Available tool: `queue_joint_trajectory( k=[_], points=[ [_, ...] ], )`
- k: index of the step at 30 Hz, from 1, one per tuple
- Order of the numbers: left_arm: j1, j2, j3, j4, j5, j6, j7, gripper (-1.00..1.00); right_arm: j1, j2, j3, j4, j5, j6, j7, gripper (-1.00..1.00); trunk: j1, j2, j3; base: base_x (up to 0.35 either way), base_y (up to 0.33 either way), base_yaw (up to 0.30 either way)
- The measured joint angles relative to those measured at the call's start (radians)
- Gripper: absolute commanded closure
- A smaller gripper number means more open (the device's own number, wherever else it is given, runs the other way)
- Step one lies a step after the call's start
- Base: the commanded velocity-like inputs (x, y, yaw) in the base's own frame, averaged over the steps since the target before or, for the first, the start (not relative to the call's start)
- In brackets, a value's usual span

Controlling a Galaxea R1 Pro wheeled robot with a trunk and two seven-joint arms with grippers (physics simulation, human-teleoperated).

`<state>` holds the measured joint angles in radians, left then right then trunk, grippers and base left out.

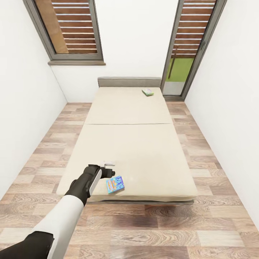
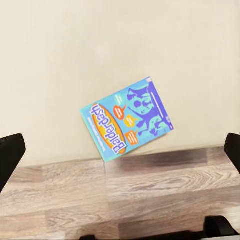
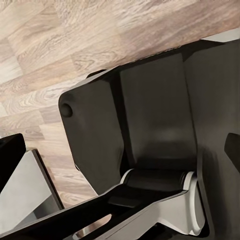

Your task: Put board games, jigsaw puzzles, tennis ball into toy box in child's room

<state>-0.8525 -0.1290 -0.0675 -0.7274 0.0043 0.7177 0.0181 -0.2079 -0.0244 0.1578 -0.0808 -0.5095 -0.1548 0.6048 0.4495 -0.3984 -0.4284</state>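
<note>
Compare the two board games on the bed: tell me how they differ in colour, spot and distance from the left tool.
The blue board game lies at the near foot edge of the bed; the green board game lies far up by the headboard. The blue board game sits just beside the left tool, which is open; the green board game is far from it. The blue board game looks larger, being nearer the camera. Both lie flat on the mattress, untouched.
</note>
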Motion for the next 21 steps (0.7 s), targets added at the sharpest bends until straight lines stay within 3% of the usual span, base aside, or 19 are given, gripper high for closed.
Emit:
queue_joint_trajectory(
  k=[6, 15, 21],
  points=[
    [0.0, -0.001, 0.001, 0.0, 0.0, -0.001, 0.0, -1.0, 0.0, 0.002, -0.002, 0.0, 0.0, 0.0, -0.004, -1.0, 0.0, 0.0, 0.0, 0.0, 0.0, 0.0],
    [0.0, -0.002, 0.0, 0.0, 0.0, 0.003, -0.003, -1.0, -0.012, 0.005, -0.007, -0.013, -0.008, 0.019, -0.094, -1.0, 0.0, 0.0, 0.0, 0.0, 0.0, 0.0],
    [0.0, -0.001, 0.001, 0.0, 0.001, 0.001, -0.007, -1.0, -0.062, 0.004, -0.023, -0.04, -0.057, 0.086, -0.137, -1.0, 0.0, 0.0, 0.0, 0.0, 0.0, 0.0]
  ],
)
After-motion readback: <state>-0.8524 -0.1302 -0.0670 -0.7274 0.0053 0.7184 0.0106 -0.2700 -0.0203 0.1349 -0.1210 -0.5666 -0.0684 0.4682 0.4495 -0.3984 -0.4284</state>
